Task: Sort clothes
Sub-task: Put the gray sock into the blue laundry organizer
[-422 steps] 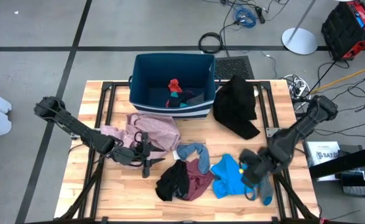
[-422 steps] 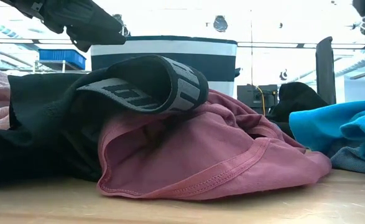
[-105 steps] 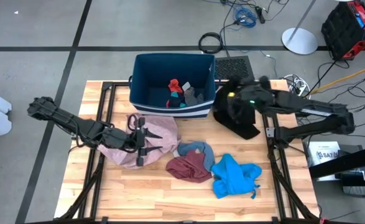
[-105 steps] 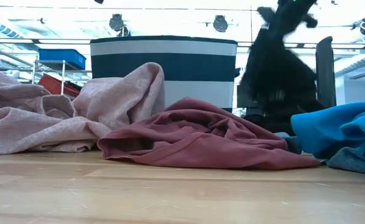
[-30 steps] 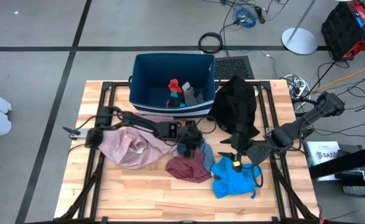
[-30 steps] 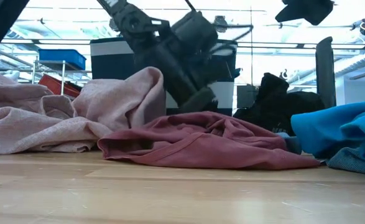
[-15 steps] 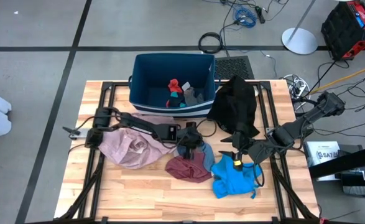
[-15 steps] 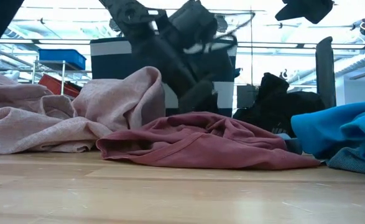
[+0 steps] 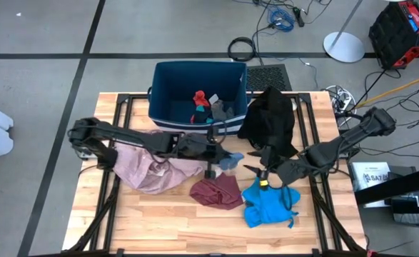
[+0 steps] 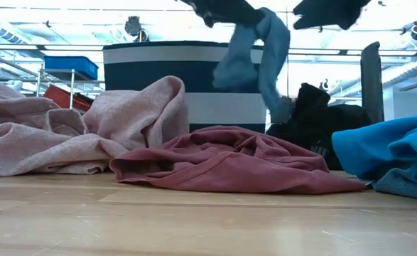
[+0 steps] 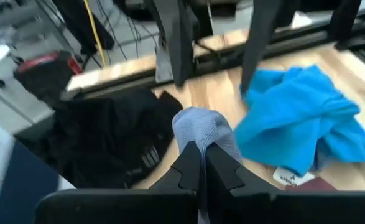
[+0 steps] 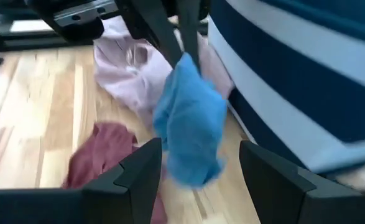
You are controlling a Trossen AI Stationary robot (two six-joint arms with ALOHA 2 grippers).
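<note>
The left gripper (image 9: 221, 161) pinches one grey-blue sock (image 9: 230, 160) clear of the table (image 9: 134, 223), above four garments: pink (image 9: 152, 165), maroon (image 9: 215, 191), bright blue (image 9: 268, 203), black (image 9: 270, 123). The right gripper (image 9: 254, 170), fingers spread and empty, hovers beside the sock.

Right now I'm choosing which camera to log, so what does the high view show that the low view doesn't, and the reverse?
Only the high view shows inside the bin, where a red sock lies, and both arms whole. Only the low view shows the blue-grey sock hanging clear above the maroon shirt, and the room behind. Both show the sock held in the left gripper, the pink garment, the black one and the bright blue one.
</note>
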